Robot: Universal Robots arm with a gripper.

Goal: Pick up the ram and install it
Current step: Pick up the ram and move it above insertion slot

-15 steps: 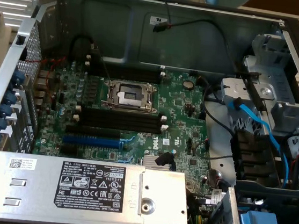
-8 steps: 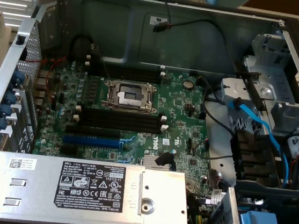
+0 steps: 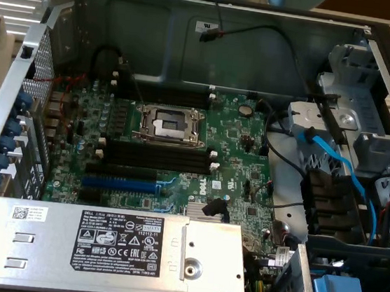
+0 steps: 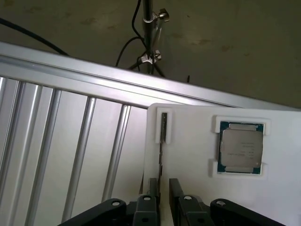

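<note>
Our gripper (image 4: 163, 182) holds its black fingers (image 4: 175, 187) parted, with the long, thin dark-green ram stick (image 4: 163, 126) between them, edge-on in the white plastic holder (image 4: 188, 141). It sits nearer one finger, so we judge that centring it before closing squarely is best.

Computer case (image 3: 160, 22) of dull grey sheet metal across the top of the frame. Glossy green motherboard (image 3: 237, 151) at the centre. Smooth blue plastic cable (image 3: 340, 167) at the exterior view's right. A matt white plastic tray (image 4: 188, 132) holds a brushed-metal processor (image 4: 241, 149) and the dark, matt ram (image 4: 161, 155).
</note>
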